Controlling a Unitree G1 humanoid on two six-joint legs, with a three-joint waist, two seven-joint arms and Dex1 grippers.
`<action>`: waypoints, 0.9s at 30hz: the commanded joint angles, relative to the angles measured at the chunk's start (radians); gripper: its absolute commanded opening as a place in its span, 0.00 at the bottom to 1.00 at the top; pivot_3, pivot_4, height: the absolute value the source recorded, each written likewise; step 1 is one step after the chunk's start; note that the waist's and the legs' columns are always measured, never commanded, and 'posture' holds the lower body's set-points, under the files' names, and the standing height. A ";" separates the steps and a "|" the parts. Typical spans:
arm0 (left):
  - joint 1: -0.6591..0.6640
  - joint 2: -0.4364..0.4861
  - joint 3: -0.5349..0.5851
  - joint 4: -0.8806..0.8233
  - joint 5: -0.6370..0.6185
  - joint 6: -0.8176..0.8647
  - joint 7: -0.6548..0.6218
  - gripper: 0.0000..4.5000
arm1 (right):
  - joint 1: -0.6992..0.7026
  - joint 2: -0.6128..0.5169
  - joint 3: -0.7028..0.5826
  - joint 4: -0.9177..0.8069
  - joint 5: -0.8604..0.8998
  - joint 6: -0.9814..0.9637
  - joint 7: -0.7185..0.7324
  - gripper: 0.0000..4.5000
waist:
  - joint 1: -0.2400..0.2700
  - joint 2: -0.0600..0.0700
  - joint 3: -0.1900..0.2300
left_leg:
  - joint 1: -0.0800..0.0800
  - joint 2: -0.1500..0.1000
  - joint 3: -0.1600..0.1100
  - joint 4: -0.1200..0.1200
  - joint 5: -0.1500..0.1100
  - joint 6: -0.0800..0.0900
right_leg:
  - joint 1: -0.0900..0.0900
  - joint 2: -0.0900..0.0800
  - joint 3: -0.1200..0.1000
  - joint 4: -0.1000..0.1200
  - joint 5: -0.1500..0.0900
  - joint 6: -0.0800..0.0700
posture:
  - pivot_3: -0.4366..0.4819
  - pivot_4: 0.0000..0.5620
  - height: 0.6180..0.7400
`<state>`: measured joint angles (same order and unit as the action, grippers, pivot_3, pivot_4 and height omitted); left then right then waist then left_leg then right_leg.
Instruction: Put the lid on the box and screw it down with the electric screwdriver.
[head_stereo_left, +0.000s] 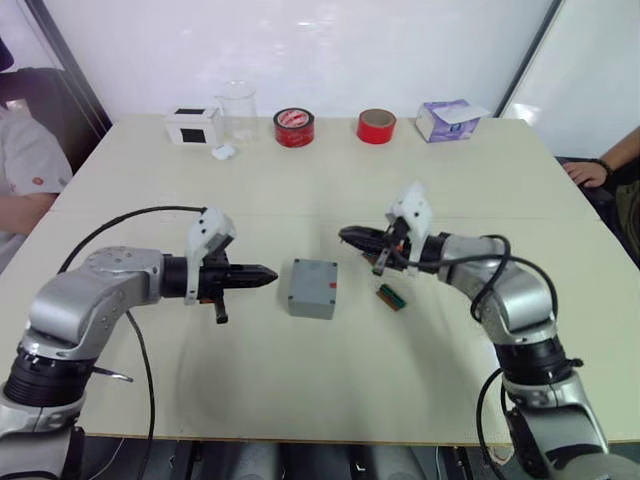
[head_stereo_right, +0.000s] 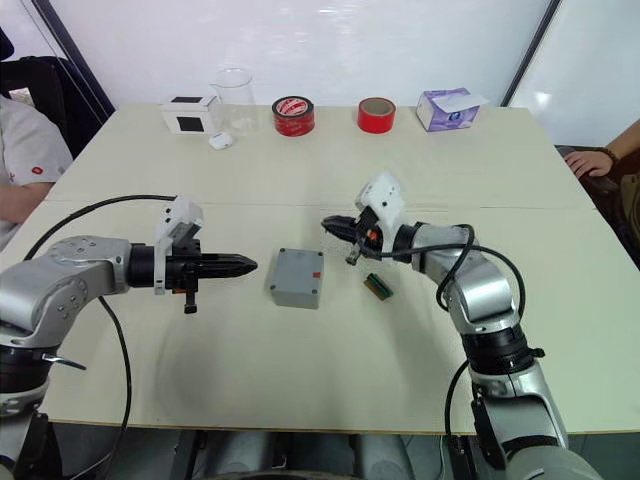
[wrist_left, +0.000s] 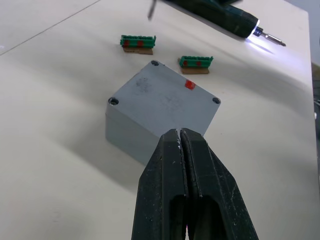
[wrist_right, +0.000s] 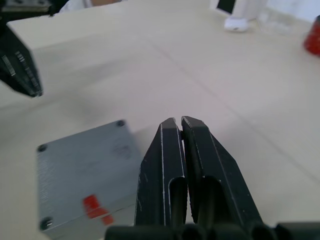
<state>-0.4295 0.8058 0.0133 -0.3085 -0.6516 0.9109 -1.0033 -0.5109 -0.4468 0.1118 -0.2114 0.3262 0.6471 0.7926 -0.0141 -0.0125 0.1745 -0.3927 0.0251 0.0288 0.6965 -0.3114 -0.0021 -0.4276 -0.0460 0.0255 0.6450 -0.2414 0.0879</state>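
The gray box (head_stereo_left: 310, 306) sits at the table's middle with the lid (wrist_left: 165, 97) lying on it, red mark up and screw holes at the corners. My left gripper (head_stereo_left: 270, 273) is shut and empty, its tips pointing at the box's left side and just short of it. My right gripper (head_stereo_left: 343, 234) hovers just right of the box, above its far corner. It is shut and empty. The electric screwdriver's lit bit points toward the table's near edge.
Two green terminal blocks (wrist_left: 137, 42) (wrist_left: 196, 62) lie right of the box. Along the far edge stand a white box with a black square (head_stereo_left: 192, 125), a clear beaker (head_stereo_left: 237, 108), two red tape rolls (head_stereo_left: 294, 127) (head_stereo_left: 376, 126) and a purple tissue box (head_stereo_left: 447, 120). People sit at both sides.
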 joint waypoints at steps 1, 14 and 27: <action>-0.002 0.005 0.009 -0.017 -0.013 -0.014 -0.008 0.00 | 0.009 0.006 0.012 -0.056 0.008 -0.006 -0.013 0.02 | 0.000 0.000 0.000 | 0.000 0.000 0.000 0.000 0.000 0.000 | 0.000 0.000 0.000 0.000 0.000 0.000 | 0.48 0.27 1.00; -0.007 0.003 0.006 -0.021 -0.014 -0.008 -0.002 0.00 | 0.023 0.005 0.063 -0.022 -0.017 -0.039 -0.030 0.02 | -0.001 0.000 0.000 | 0.000 -0.001 0.000 0.000 0.000 0.000 | 0.000 0.000 0.000 0.000 0.000 0.000 | 0.48 0.27 1.00; -0.007 0.004 0.007 -0.024 -0.020 -0.007 0.000 0.00 | 0.019 -0.011 0.057 0.005 -0.024 -0.050 -0.026 0.02 | 0.000 0.000 0.000 | 0.000 -0.001 0.000 0.000 0.000 0.000 | 0.000 0.000 0.000 0.000 0.000 0.000 | 0.48 0.27 1.00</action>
<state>-0.4292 0.8051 0.0116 -0.3090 -0.6594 0.9116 -1.0009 -0.4791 -0.4514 0.1844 -0.1934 0.2977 0.6031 0.7631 -0.0145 -0.0125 0.1745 -0.3926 0.0246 0.0287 0.6965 -0.3114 -0.0020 -0.4277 -0.0455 0.0254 0.6449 -0.2416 0.0877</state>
